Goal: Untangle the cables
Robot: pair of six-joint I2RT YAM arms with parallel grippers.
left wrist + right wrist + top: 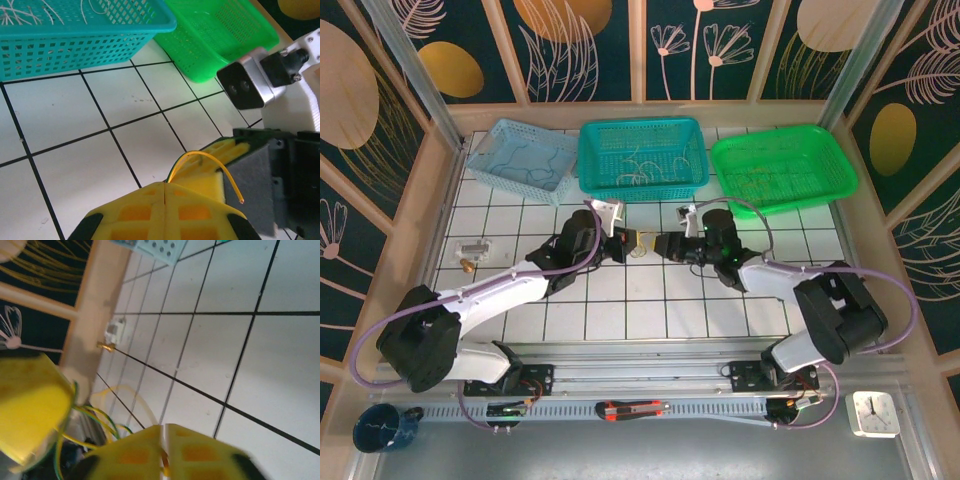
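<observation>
Left gripper (165, 192): bottom centre of left wrist view, clamped on a yellow strand (210, 159) arching to the right.
Right gripper (163, 440): bottom centre of right wrist view, pressed together, apparently pinching a pale loop (127, 392) (contact point blurred).
Cables (638, 243): centre of top view, bunched between both grippers.
Step judged: drawing strands apart.
Method: slow, straight separation; easing off at any tightening of loops.

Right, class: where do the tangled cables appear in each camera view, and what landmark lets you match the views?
Top external: the cables are mid-frame, between the left gripper and the right gripper.
Left wrist: lower centre, a yellow strand arcing out of the left gripper.
Right wrist: lower left, yellow and green loops.
Shared landmark: the white tiled table with black grid lines.
</observation>
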